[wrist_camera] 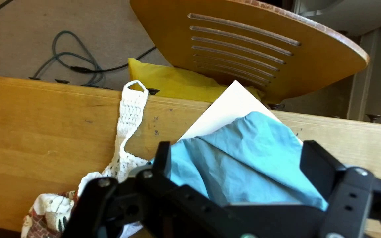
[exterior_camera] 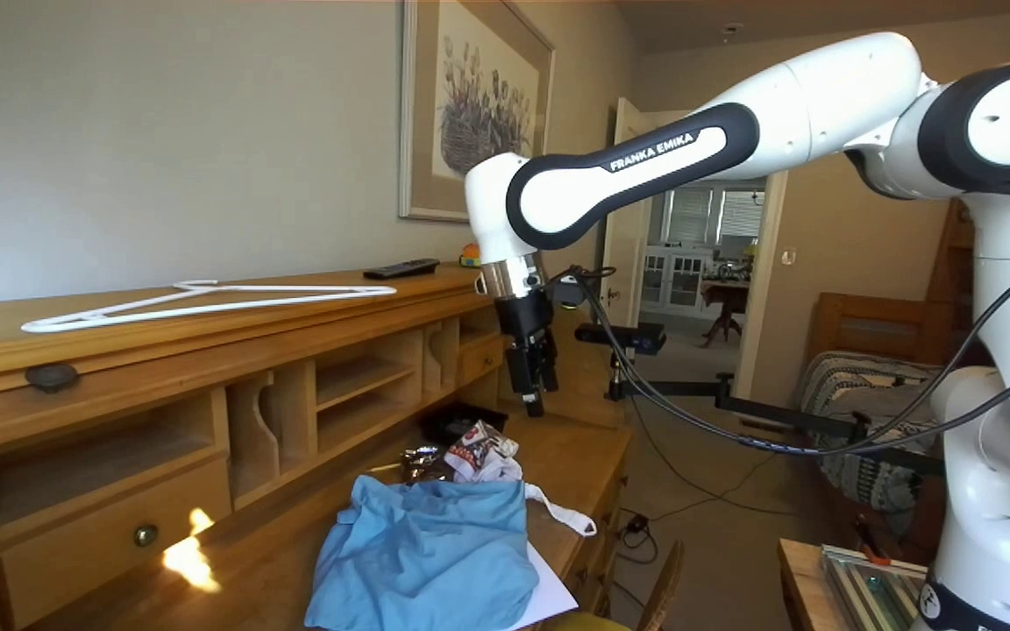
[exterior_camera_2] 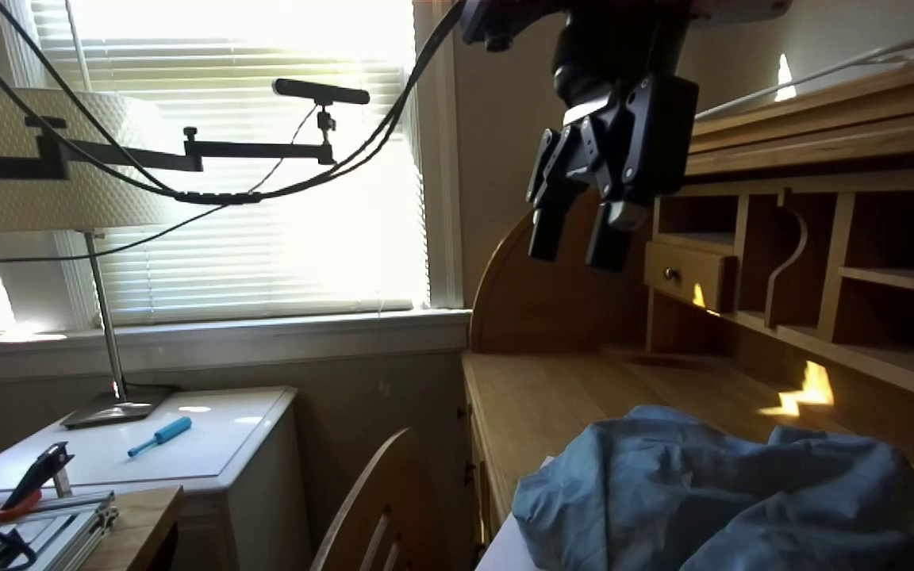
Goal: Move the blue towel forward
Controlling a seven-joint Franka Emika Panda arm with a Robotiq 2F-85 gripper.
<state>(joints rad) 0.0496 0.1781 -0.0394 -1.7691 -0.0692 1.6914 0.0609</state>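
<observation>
The blue towel (exterior_camera: 435, 556) lies crumpled on the wooden desk. It also shows in an exterior view (exterior_camera_2: 711, 492) and in the wrist view (wrist_camera: 243, 158). A white sheet of paper (wrist_camera: 232, 107) sticks out from under it. My gripper (exterior_camera: 542, 397) points down and hangs in the air well above the desk. In an exterior view its two fingers (exterior_camera_2: 576, 252) stand apart with nothing between them. In the wrist view the towel appears below, between the open fingertips (wrist_camera: 236, 148), and the gripper does not touch it. The gripper body hides the towel's near part there.
A patterned cloth (exterior_camera: 474, 451) with a white crocheted strap (wrist_camera: 131, 112) lies beside the towel. A dark tray (exterior_camera: 461, 421) and a shiny packet (exterior_camera: 424, 463) sit behind. Desk cubbies (exterior_camera: 365, 377) border the back. A chair back (wrist_camera: 243, 46) stands at the front edge.
</observation>
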